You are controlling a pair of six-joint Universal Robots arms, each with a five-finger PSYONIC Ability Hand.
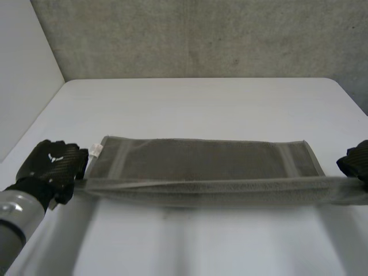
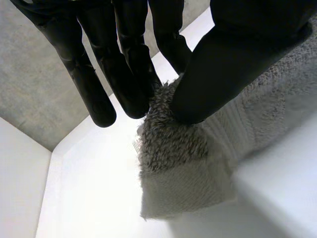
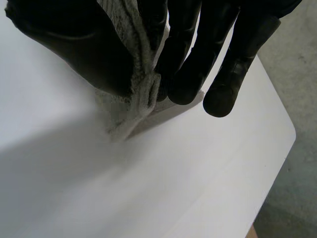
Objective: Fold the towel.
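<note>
Left hand (image 1: 52, 164) and right hand (image 1: 356, 161) pinch towel (image 1: 201, 161) ends.

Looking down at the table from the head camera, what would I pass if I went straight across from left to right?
left arm → left hand → white tag → towel → right hand. Each hand pinches one end of the towel's lifted near edge.

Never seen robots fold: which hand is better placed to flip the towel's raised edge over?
Likely neither: left hand and right hand each pinch one end of the towel along its raised edge.
</note>
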